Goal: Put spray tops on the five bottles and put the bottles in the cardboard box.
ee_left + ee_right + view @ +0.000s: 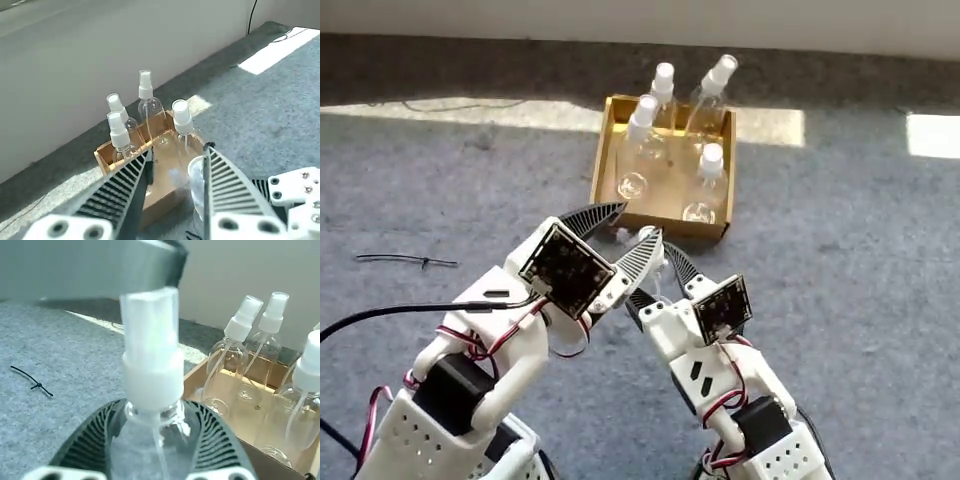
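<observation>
**Fifth bottle [150, 455] pinched just in front of the cardboard box [604, 165]**

Clear, smooth plastic makes up the fifth bottle, and its rounded shoulder is clamped between the curved, ribbed black fingers of the right gripper [155, 442]. A white cylindrical spray top [150, 355] is seated on the neck, and a thin dip tube can be seen through the transparent wall. The bottle is held roughly upright over the carpet [470, 180], close to the near wall of the box and outside it.

The left gripper [179, 150] is held spread, with nothing pinched. Its two wedge-shaped fingers, black and ridged like the other pair, are pointed toward the box. The held bottle is seen just inside one of them (whether it is touched cannot be told). In the high view the two grippers are brought close together in front of the box.

Four bottles [708, 175] are stood inside the box, which is a shallow, square tray of plain brown cardboard with thin walls. Each of the four is of the same clear, round-bodied plastic and is closed with a white spray top. Two are placed toward the far wall and two nearer the arms.

The carpet is grey, short-piled and rough in texture. A thin black cable tie [405, 261] is left lying flat on it, well apart from the box, on the left arm's side. A pale, smooth wall [100, 50] is seen behind the box.
</observation>
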